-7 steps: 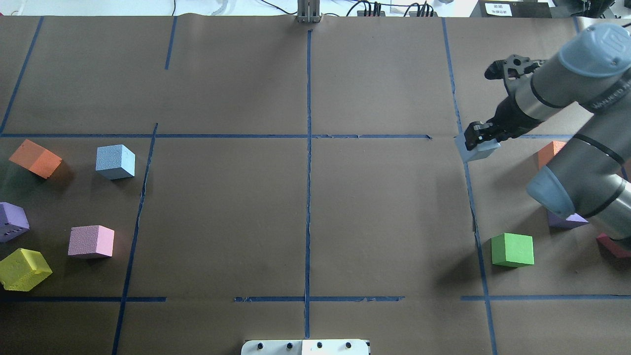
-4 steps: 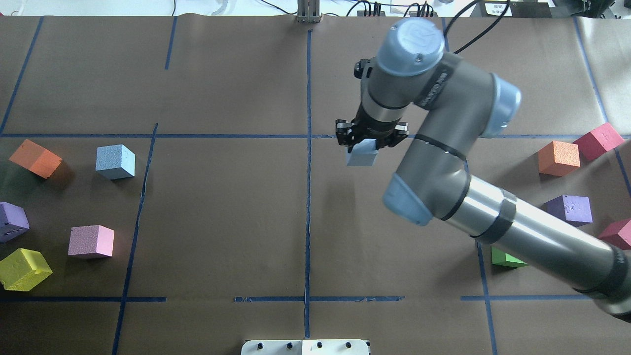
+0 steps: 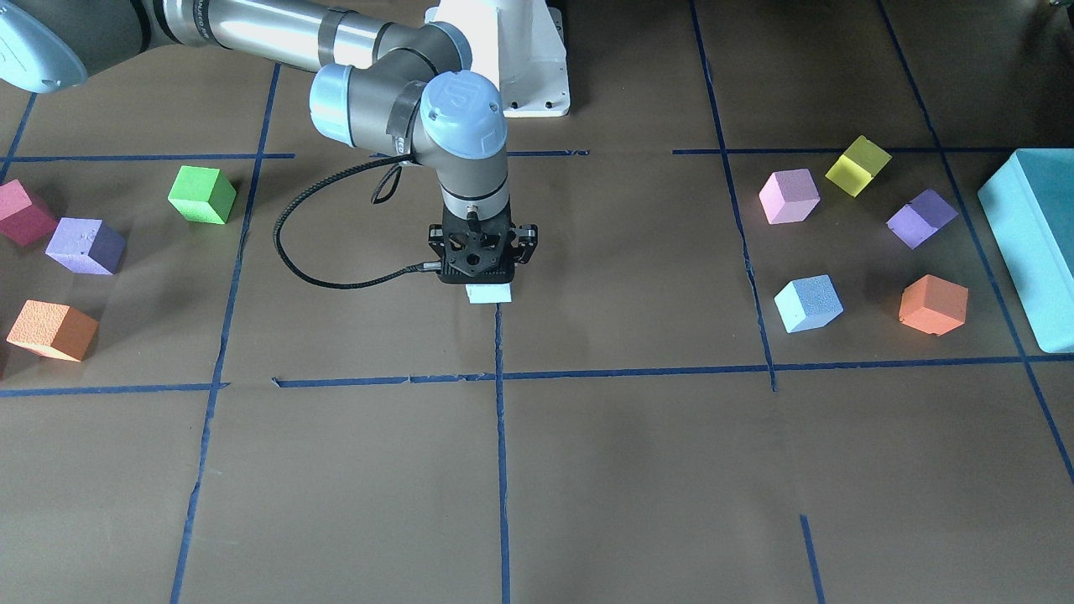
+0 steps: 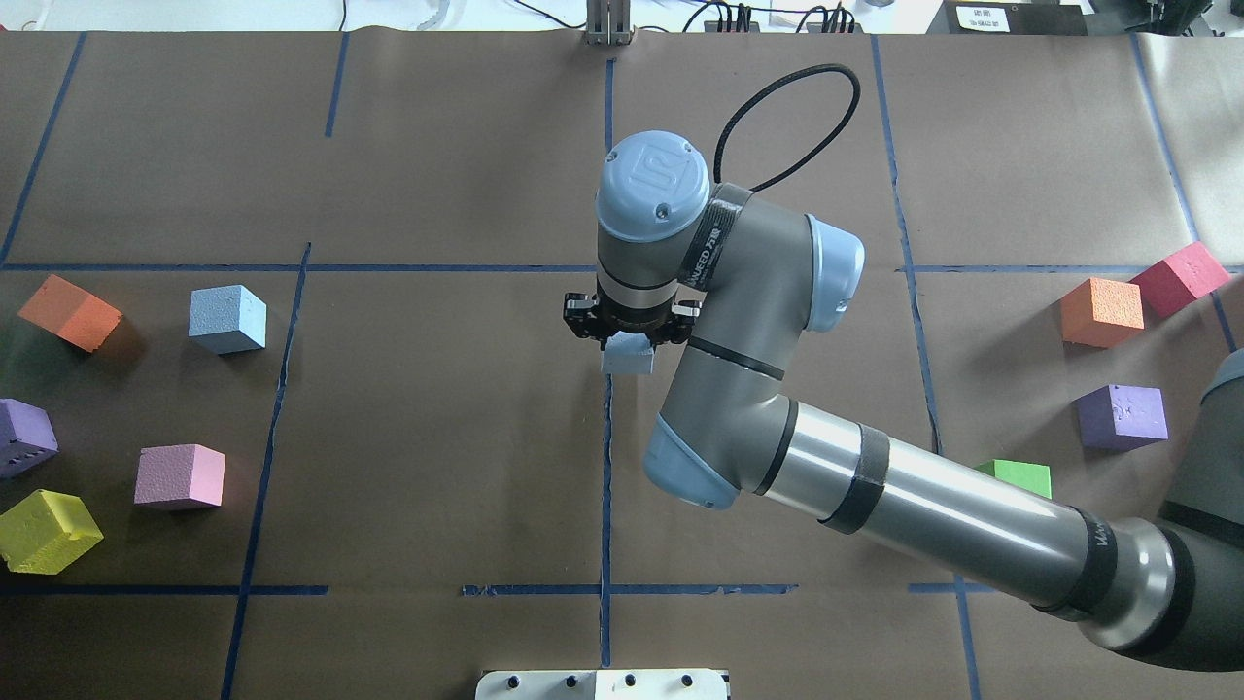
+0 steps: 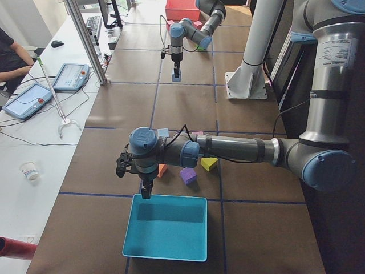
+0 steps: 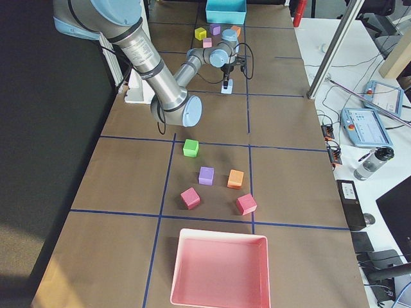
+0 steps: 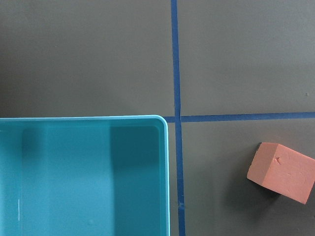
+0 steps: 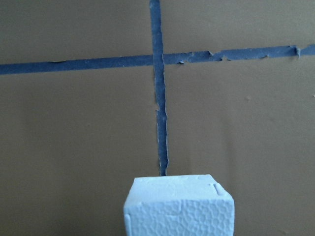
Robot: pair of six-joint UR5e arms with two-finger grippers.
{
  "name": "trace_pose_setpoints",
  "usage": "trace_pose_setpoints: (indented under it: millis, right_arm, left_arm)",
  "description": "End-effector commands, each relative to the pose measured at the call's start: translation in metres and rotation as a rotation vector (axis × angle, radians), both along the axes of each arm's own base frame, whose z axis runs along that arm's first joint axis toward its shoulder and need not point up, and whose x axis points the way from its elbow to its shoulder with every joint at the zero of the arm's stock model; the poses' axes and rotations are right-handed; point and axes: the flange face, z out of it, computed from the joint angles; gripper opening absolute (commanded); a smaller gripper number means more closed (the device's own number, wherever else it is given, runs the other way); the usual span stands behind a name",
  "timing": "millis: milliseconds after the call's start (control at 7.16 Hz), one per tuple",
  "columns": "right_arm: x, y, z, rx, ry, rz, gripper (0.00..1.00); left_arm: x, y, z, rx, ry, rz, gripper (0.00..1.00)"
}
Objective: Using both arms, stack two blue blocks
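My right gripper [image 4: 632, 338] points straight down at the table's centre line and is shut on one pale blue block [image 4: 629, 360]. This block also shows under the gripper in the front view [image 3: 488, 294] and at the bottom of the right wrist view [image 8: 179, 209]. It is low at the table; I cannot tell whether it touches. The other blue block [image 4: 227, 319] stands alone on the left side, also seen in the front view [image 3: 808, 304]. My left gripper [image 5: 146, 193] shows only in the exterior left view, above the teal box's far rim; I cannot tell whether it is open.
Orange [image 4: 70, 311], purple [image 4: 24, 437], pink [image 4: 180, 476] and yellow [image 4: 47, 530] cubes surround the left blue block. The teal box [image 3: 1028, 243] lies beyond them. Green [image 4: 1016, 476], purple [image 4: 1123, 416], orange [image 4: 1101, 311] and red [image 4: 1179, 277] cubes lie on the right. A pink tray [image 6: 218, 301] is at the right end.
My right arm has carried the blue block from the right part of the table leftward to the centre line. The left blue block has not moved.
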Motion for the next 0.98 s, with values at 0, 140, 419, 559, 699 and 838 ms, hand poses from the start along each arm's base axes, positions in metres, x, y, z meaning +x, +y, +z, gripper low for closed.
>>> trace_pose_setpoints:
  millis: [0, 140, 419, 559, 699, 838]
  right_arm:
    - [-0.018, -0.003, 0.004, 0.002, 0.021, 0.006, 0.04]
    - [-0.017, -0.003, 0.004, 0.0, 0.02, 0.009, 0.29]
    - [-0.017, -0.004, -0.001, 0.003, -0.016, 0.028, 1.0]
    - [-0.017, -0.003, -0.004, -0.003, -0.046, 0.046, 1.0]
    - [-0.014, -0.007, -0.007, -0.001, -0.052, 0.047, 1.0]
    - [-0.005, -0.015, -0.008, 0.001, -0.054, 0.056, 1.0]
  left_arm:
    - [0.0, -0.001, -0.001, 0.002, -0.001, -0.001, 1.0]
    - [0.0, -0.001, -0.002, 0.003, -0.001, -0.001, 1.0]
    - [0.0, -0.001, -0.002, 0.002, 0.001, -0.001, 1.0]
    - [0.0, -0.001, -0.002, 0.002, 0.001, -0.001, 1.0]
    - [0.0, -0.002, -0.004, 0.005, 0.001, -0.001, 1.0]
    - [0.002, -0.003, -0.008, 0.013, 0.0, 0.002, 1.0]
